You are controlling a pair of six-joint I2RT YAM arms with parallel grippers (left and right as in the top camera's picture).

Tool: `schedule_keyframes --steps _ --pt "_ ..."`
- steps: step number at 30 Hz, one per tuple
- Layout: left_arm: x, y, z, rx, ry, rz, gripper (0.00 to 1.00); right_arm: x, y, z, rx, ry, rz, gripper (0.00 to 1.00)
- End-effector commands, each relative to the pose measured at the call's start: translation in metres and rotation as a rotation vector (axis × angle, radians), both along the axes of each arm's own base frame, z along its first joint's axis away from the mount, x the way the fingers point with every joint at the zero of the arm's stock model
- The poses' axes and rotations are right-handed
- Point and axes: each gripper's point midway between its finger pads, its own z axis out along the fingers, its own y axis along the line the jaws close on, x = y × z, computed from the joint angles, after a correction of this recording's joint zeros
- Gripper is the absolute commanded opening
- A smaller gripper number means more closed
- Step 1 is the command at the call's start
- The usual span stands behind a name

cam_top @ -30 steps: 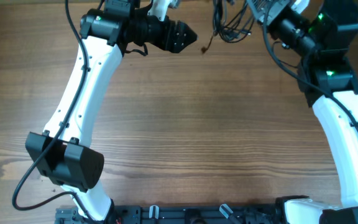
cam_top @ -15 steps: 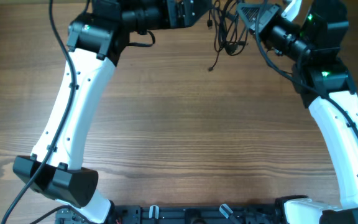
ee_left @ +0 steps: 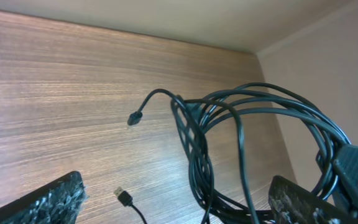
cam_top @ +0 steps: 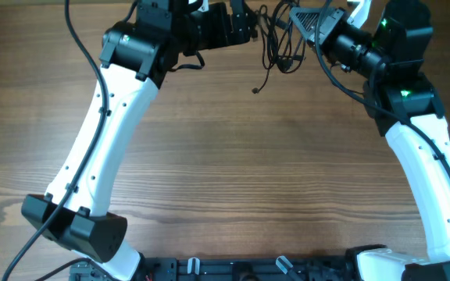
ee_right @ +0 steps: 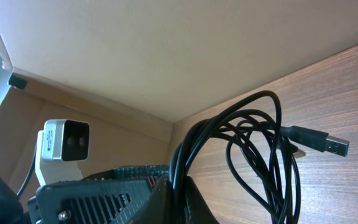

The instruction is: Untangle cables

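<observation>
At the far edge of the wooden table (cam_top: 225, 172), the right gripper (cam_top: 301, 19) is clamped on the top of the black cable bundle (cam_top: 280, 43), which hangs in loops. The left gripper (cam_top: 244, 23) faces it with jaws spread wide, the loops just ahead. The left should probably close on one strand, not the whole coil, and draw sideways gently, following the dangling plug end (cam_top: 256, 90).
</observation>
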Motion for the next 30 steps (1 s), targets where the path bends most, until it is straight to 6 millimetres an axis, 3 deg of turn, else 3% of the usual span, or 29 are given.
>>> schedule_keyframes --steps 1,7,8,9,11,12,13,16,17,19,20,21,26,29,30 --pt "0.004 -0.006 -0.006 0.022 -0.01 -0.007 0.98 -0.011 0.008 0.021 0.006 -0.06 0.044 0.04" --pt "0.011 -0.022 -0.034 0.041 0.034 -0.032 0.94 -0.014 0.011 0.018 0.006 -0.043 0.063 0.04" --pt "0.013 -0.025 -0.037 0.042 0.036 -0.036 0.73 -0.014 0.011 0.017 0.005 -0.038 0.062 0.04" --pt "0.016 -0.028 -0.041 0.042 0.037 -0.037 0.04 -0.014 0.011 0.015 0.001 -0.035 0.063 0.04" --pt "0.018 -0.023 -0.045 0.061 0.043 -0.016 0.04 -0.015 0.011 0.013 -0.01 -0.033 0.065 0.04" --pt "0.022 -0.01 -0.05 0.099 0.05 0.032 0.04 -0.015 0.01 0.01 -0.019 -0.025 0.067 0.04" --pt "0.024 0.049 -0.054 0.197 0.095 0.169 0.04 -0.015 0.006 0.004 -0.063 -0.037 0.064 0.04" --pt "0.009 0.143 -0.035 0.28 0.123 0.331 0.04 -0.006 -0.017 -0.011 -0.101 0.014 -0.021 0.05" --pt "0.003 0.166 -0.028 0.293 0.125 0.378 0.04 -0.002 -0.029 -0.018 -0.118 0.041 -0.072 0.04" --pt "-0.023 0.238 0.0 0.283 0.12 0.552 0.04 0.006 -0.064 -0.037 -0.203 0.093 -0.202 0.04" --pt "-0.032 0.258 0.008 0.278 0.116 0.603 0.04 0.008 -0.074 -0.042 -0.226 0.109 -0.237 0.05" --pt "-0.051 0.296 0.022 0.261 0.109 0.704 0.04 0.009 -0.088 -0.05 -0.26 0.13 -0.279 0.04" --pt "-0.075 0.341 0.026 0.244 0.137 0.82 0.04 0.011 -0.1 -0.054 -0.305 0.131 -0.324 0.04" --pt "-0.078 0.348 0.025 0.254 0.141 0.827 0.04 0.011 -0.11 -0.059 -0.352 0.144 -0.369 0.05" --pt "-0.077 0.348 0.026 0.258 0.133 0.825 0.04 0.013 -0.127 -0.063 -0.405 0.156 -0.456 0.04"
